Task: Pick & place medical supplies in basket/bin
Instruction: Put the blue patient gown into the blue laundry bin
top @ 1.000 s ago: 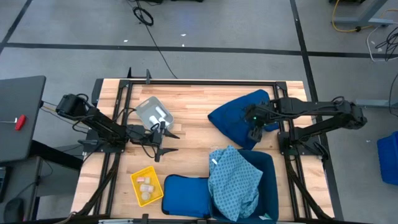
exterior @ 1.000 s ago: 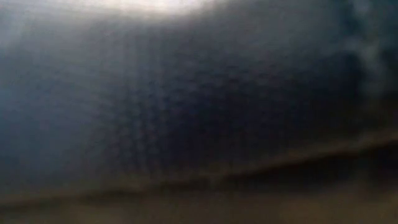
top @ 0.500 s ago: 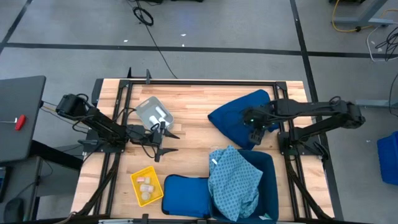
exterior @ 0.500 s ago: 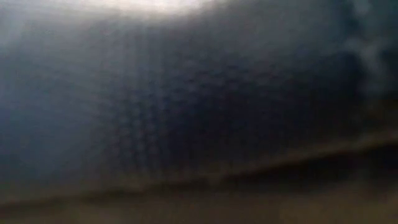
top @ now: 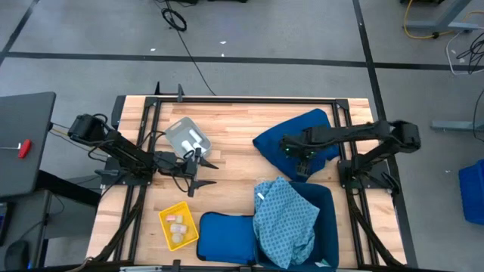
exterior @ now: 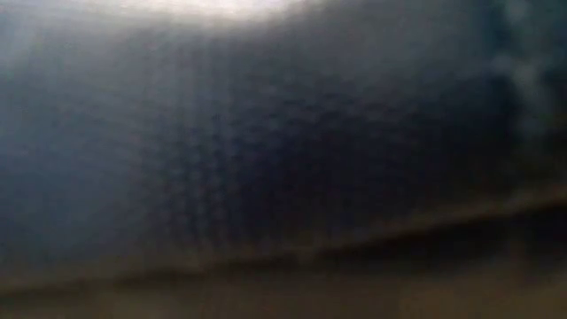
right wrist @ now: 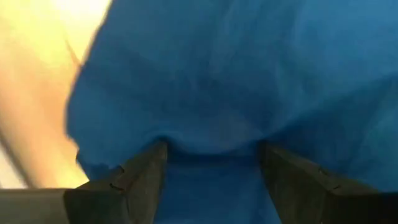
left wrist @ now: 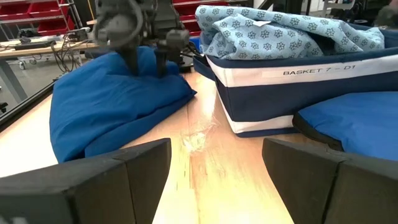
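Observation:
The dark blue cloth lies heaped on the table's right half, also seen in the left wrist view. My right gripper stands over its near part, open, fingers pointing down. The light blue patterned cloth sits in the large dark blue bin and hangs over its left wall. Pale packets lie in the yellow mesh basket, and white ones in the grey tray. My left gripper waits open near the tray, touching nothing. My right gripper comes at the dark blue cloth from above, pointing down. Its open fingers sink into the top of the heap, and a ridge of cloth bulges between them. The cloth lies slack on the table.
A flat blue pad lies at the near edge, left of the bin. Bare wood lies between the tray, the dark blue cloth and the bin. Black frame rails run along the table's edges. The low view is blocked by something dark and blurred.
My right gripper has moved down into the dark blue cloth. The cloth heap has kept its place. The left arm has kept still.

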### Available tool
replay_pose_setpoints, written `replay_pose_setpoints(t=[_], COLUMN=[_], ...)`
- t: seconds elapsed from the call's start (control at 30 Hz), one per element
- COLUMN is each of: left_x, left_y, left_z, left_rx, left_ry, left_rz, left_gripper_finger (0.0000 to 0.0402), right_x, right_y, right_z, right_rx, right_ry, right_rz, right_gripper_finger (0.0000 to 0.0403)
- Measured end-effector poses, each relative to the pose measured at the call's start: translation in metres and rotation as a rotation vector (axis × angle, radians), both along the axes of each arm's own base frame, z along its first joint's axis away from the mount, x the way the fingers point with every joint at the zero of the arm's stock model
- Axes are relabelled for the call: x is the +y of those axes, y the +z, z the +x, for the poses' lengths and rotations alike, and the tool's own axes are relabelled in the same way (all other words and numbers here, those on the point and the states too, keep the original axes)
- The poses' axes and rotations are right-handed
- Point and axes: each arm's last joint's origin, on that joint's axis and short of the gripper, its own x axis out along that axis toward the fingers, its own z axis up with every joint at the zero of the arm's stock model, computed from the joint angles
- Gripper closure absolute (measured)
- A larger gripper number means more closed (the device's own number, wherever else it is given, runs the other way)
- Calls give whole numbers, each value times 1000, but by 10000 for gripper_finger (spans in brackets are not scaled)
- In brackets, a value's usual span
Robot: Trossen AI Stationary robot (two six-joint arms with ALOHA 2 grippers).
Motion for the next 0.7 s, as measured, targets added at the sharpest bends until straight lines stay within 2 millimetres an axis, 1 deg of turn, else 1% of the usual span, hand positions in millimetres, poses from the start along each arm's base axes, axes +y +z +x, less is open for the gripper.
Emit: replay_pose_setpoints(t=[0.2,0.33,0.43,0.5,0.57,0.63,0.7], left_x=[0,0,0,0,0,1,1], left_y=[-1,-1,-1,-2,-2,-2,-2], left_z=[0,0,0,0,0,0,0], left_rx=[8,9,15,16,21,20,21], left_ry=[0,3,7,10,13,19,19], left_rz=[2,2,4,5,6,5,6], left_gripper_finger=[145,145,145,145,145,145,145], right_x=[-14,-20,-21,-21,-20,-20,-19], right_y=[-34,-57,-70,-72,-72,-69,-65], right_z=[7,11,10,10,11,11,10], right_rx=[46,60,85,89,90,77,54], right_ry=[22,27,5,-10,-32,-57,-84], right_rz=[24,64,62,55,35,16,5], right_gripper_finger=[142,142,156,182,224,282,351])
